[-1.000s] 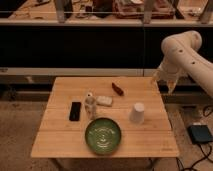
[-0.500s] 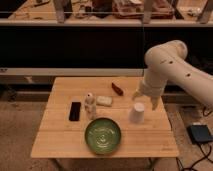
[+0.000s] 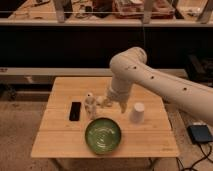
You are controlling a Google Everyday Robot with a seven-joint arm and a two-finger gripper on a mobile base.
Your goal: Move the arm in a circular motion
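Setting: robotics lab or workshop. Evidence: cream-white arm reaching from the right over a light wooden tabletop, its gripper well above the middle of the tabletop; long dark workbench behind, its upper shelf crowded with cluttered gear too indistinct to identify; speckled hard floor with a dark box and cable at the right. Test items on the tabletop: green bowl, white cup, black phone-like slab, small white bottle.
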